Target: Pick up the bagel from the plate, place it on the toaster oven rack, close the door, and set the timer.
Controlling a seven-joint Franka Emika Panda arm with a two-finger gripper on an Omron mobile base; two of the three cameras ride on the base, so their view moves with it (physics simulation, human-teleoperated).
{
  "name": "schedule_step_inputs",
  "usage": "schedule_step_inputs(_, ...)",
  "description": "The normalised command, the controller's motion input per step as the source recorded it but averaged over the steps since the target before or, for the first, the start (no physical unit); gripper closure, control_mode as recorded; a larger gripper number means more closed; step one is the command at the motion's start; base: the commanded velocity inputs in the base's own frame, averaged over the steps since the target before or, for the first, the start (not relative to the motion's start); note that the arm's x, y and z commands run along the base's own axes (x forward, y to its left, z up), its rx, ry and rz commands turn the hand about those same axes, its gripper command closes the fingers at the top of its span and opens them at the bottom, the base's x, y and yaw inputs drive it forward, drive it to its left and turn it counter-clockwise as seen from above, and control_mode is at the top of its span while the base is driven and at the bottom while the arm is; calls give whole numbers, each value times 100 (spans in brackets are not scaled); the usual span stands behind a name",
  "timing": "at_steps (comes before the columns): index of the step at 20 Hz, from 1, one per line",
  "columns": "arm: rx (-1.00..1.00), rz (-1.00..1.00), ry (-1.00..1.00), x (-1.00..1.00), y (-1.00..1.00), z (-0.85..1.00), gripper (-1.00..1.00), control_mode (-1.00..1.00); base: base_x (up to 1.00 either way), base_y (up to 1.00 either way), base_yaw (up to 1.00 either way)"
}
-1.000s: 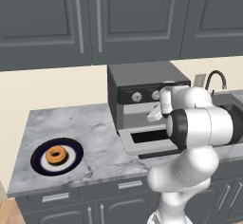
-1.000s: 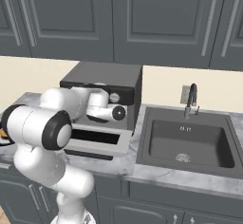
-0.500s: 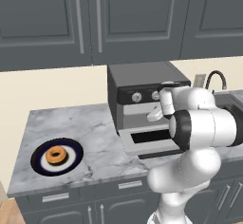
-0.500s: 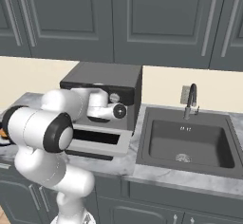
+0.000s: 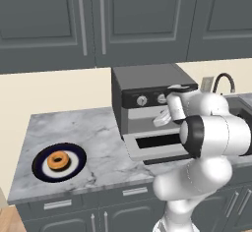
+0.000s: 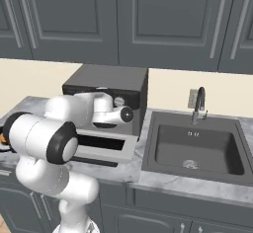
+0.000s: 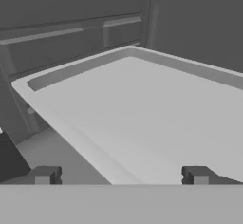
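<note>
Little has shifted since a second ago: bagel point(image 5: 58, 160) lies flat, hole up, on the plate point(image 5: 43, 173) at the counter's nine o'clock. Arm folds at the elbow, hand reaching into the toaster oven point(image 5: 145, 83) over its door point(image 5: 147, 142). Gripper point(image 7: 121, 174) jaws stand wide, empty, above the toaster oven rack point(image 7: 142, 118).

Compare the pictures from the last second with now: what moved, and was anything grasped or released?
Little changed. The arm shifted slightly at the toaster oven; the tool is open over the toaster oven rack, holding nothing. The bagel stays on the plate, and the door stays down.
</note>
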Motion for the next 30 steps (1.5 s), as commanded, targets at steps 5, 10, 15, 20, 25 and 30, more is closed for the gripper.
schedule_step_inputs(5, -5, 0, 39, -98, 8, -49, -100, -100, 0, 0, 0)
schedule_step_inputs(10, -3, -1, 44, -100, 9, -47, -100, -100, 0, 0, 0)
schedule_step_inputs(15, -1, -3, 43, -100, 10, -43, -100, -100, 0, 0, 0)
schedule_step_inputs(20, 0, -4, 33, -100, 11, -58, -100, -100, 0, 0, 0)
schedule_step_inputs(25, 0, -4, 24, -100, 8, -66, -100, -100, 0, 0, 0)
schedule_step_inputs(30, 0, -6, 25, -100, 9, -62, -100, -100, 0, 0, 0)
